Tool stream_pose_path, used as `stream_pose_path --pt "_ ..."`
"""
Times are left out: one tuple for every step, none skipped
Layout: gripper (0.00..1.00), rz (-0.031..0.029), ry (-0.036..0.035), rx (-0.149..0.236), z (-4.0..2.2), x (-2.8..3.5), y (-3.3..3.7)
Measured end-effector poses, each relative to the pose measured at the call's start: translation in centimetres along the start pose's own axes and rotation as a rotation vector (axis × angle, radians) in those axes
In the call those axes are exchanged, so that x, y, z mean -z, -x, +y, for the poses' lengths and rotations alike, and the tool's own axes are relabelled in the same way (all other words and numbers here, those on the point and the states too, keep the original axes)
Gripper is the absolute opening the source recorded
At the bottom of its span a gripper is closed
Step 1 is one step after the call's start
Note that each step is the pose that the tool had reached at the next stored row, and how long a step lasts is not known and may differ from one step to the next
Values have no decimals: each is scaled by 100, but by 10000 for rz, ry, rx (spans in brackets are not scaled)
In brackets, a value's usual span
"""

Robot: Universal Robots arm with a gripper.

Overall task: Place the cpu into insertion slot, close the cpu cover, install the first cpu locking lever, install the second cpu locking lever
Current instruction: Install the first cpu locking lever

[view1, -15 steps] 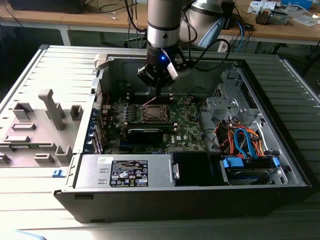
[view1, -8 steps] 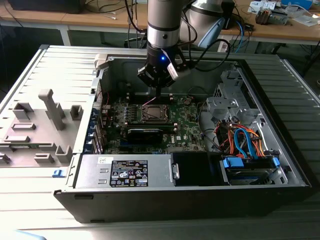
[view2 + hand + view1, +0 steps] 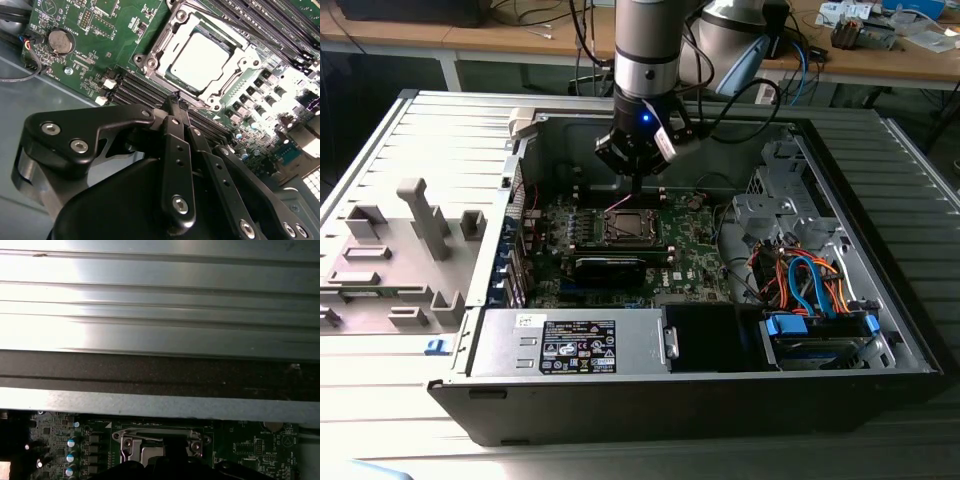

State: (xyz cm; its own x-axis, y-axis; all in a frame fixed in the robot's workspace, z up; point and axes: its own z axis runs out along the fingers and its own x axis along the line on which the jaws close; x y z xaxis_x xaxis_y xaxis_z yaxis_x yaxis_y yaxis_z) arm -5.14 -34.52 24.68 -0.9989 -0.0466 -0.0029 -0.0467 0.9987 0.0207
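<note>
End effector (image 3: 176,97), black and two-fingered, is hanging over the green motherboard (image 3: 95,45) inside the open grey computer case (image 3: 470,330), its fingers pressed together and gripping nothing, the tips sitting just at the far edge of the socket in the exterior view.

Small square insertion slot (image 3: 165,82) with a silver metal rim is lying just beyond the fingertips in the second wrist view. The flat square cpu (image 3: 200,60) with a pale silvery-grey face is sitting in it, and the thin silver cpu cover (image 3: 235,67) with a cut-out middle is lying flat around the chip, framing it.

Second wrist view is also showing a round silver coin battery (image 3: 61,41) on the board, well apart from the socket, and long black narrow card slots (image 3: 135,90) beside the socket.

First wrist view is showing the socket's silver rim (image 3: 157,440) from the side, below the ribbed grey worktop and the case's edge.

Exterior view is showing the arm (image 3: 647,50) descending into the case over the socket (image 3: 628,225), a silver-grey power supply box (image 3: 578,345), and blue and orange cables (image 3: 810,285) toward the exterior view's right. A grey fixture block (image 3: 415,220) is standing on the worktop at the exterior view's left.
</note>
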Motion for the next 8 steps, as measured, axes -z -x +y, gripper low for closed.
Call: stream_pose_path --pt "11 0 0 0 0 -3 0" --pt "11 0 0 0 0 -7 0" --pt "11 0 0 0 0 -12 0" --pt "11 0 -1 0 0 -16 0" --pt "11 0 0 0 0 -18 0" --pt "11 0 0 0 0 -20 0" --pt "11 0 0 0 0 -21 0" --pt "11 1 -1 0 -1 -21 0"
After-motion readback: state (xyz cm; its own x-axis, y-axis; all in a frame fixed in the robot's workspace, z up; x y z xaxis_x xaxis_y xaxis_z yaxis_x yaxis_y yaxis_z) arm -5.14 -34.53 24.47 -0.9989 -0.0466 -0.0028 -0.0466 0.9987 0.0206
